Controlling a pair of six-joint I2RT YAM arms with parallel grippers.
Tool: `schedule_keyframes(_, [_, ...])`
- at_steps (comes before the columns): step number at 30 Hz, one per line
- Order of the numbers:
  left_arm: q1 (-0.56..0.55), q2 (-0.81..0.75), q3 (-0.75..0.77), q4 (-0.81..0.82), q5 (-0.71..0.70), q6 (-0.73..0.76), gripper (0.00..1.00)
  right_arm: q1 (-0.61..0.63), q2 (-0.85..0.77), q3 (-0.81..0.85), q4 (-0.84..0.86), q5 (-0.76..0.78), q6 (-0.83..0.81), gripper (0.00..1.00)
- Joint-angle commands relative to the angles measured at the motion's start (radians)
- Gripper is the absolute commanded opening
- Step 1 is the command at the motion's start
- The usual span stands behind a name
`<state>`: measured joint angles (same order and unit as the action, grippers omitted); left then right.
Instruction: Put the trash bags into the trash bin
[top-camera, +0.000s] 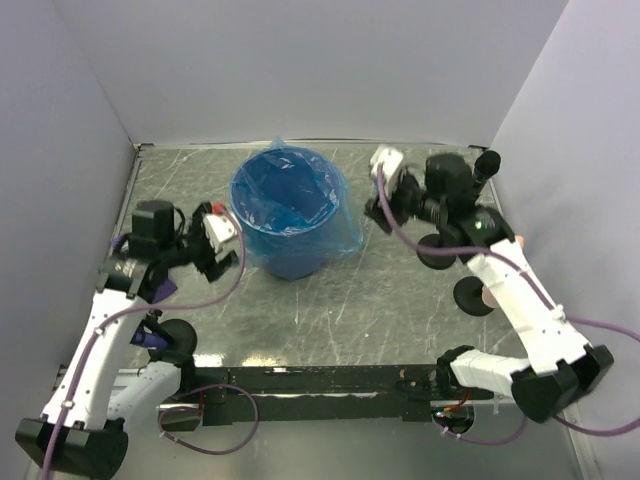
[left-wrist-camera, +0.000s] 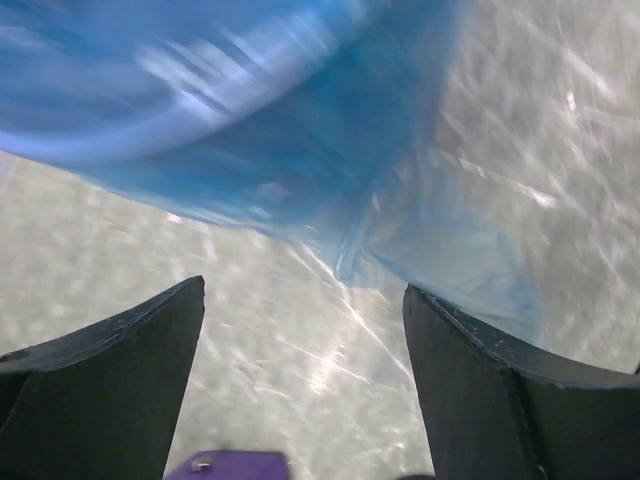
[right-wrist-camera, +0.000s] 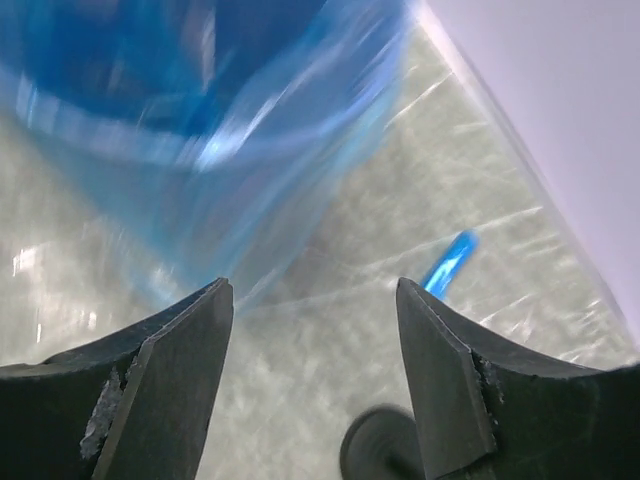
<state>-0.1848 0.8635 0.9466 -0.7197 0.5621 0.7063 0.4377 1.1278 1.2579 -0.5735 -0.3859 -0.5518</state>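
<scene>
The round, tapered blue plastic trash bin (top-camera: 287, 258) stands upright on the scratched grey tabletop (top-camera: 390, 300), toward the back and between my two arms. A thin, translucent blue plastic trash bag (top-camera: 342, 236) lines it: the mouth is turned over the rim, and loose film hangs down the outside, flaring out above the tabletop on my right.

My left fingers (top-camera: 222, 243) are apart and empty, just beside the bin's left flank. My right fingers (top-camera: 383, 195) are apart and empty too, near its right side. Both wrist views show bare tabletop in the gap, with the film hanging just beyond.

I judge the film to be nearly weightless, limp and slick. It would crumple in a pinch, slide if held loosely and tear if snagged. If it needs tidying, I would pinch the slack skirt on the right, away from the rim. The bin looks stiff but light, so a sideways tug on the film could tip it.
</scene>
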Motion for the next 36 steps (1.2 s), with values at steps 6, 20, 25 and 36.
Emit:
schedule_keyframes(6, [0.024,0.303,0.585,-0.023,0.162,-0.140,0.70,-0.074,0.239,0.357,0.047,-0.021,0.269,0.75])
schedule_keyframes(20, [-0.171,0.828,0.981,-0.202,0.082,-0.019,0.01,-0.085,0.313,0.356,0.084,-0.008,0.363,0.75])
schedule_keyframes(25, [-0.229,0.953,1.034,-0.335,-0.014,0.072,0.01,-0.091,0.309,0.353,0.078,0.016,0.363,0.75])
schedule_keyframes(36, [-0.271,1.019,1.095,-0.360,-0.071,0.027,0.08,-0.114,0.314,0.357,0.093,0.022,0.395,0.79])
